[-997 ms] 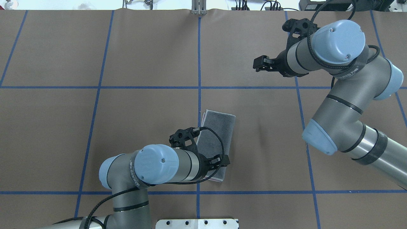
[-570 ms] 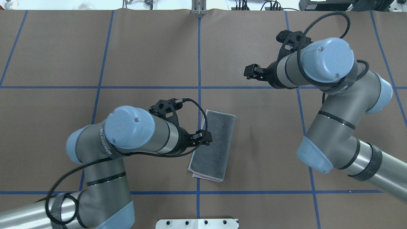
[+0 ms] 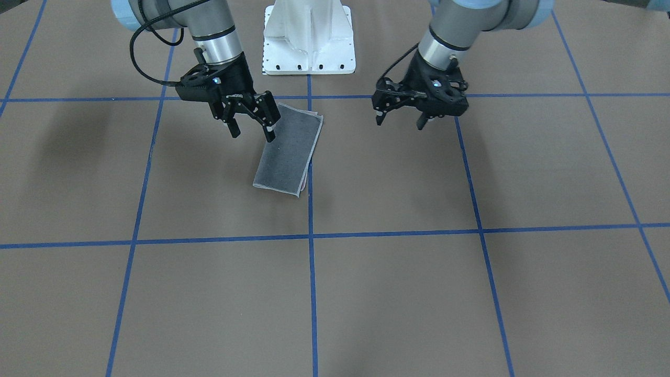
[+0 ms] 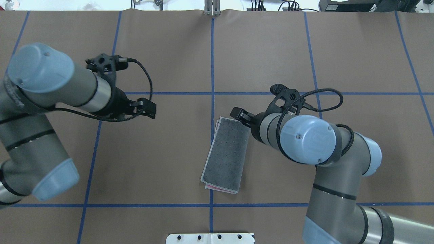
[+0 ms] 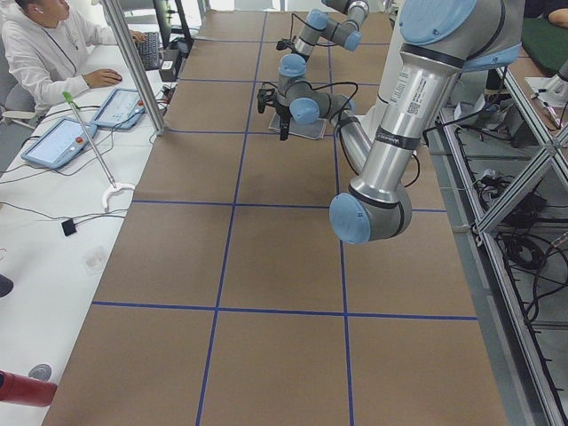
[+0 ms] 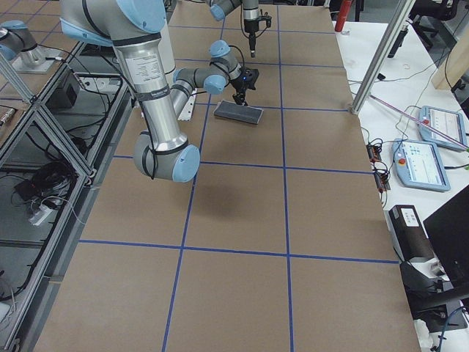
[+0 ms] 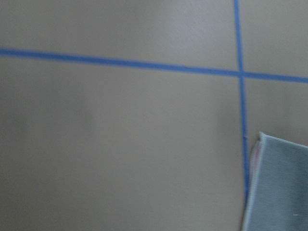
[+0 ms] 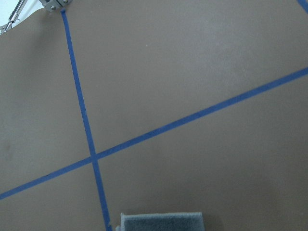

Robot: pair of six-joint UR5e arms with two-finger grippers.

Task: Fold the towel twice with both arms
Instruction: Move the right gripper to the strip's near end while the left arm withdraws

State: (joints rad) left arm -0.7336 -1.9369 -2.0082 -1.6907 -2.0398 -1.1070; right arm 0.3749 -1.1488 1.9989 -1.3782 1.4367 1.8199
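The towel (image 4: pixel 225 154) lies folded into a narrow strip, grey face up, with pink showing at its edges. It also shows in the front view (image 3: pixel 288 154) and the right-side view (image 6: pixel 238 112). My right gripper (image 4: pixel 238 113) (image 3: pixel 251 128) is open and empty. It hangs well above the towel's far right corner without touching it. My left gripper (image 4: pixel 150 109) (image 3: pixel 400 119) is open and empty, well off to the towel's left over bare table. The left wrist view shows a towel corner (image 7: pixel 279 187). The right wrist view shows a towel end (image 8: pixel 161 221).
The brown table cover carries a grid of blue tape lines (image 4: pixel 212 67). The white pedestal base (image 3: pixel 309 36) stands at the robot's edge of the table. An operator (image 5: pixel 44 44) sits with tablets past the table's far side.
My left arm has lifted off the towel and swung away to the left and farther out. My right arm has come in from the far right to the towel's right edge. The towel has not moved.
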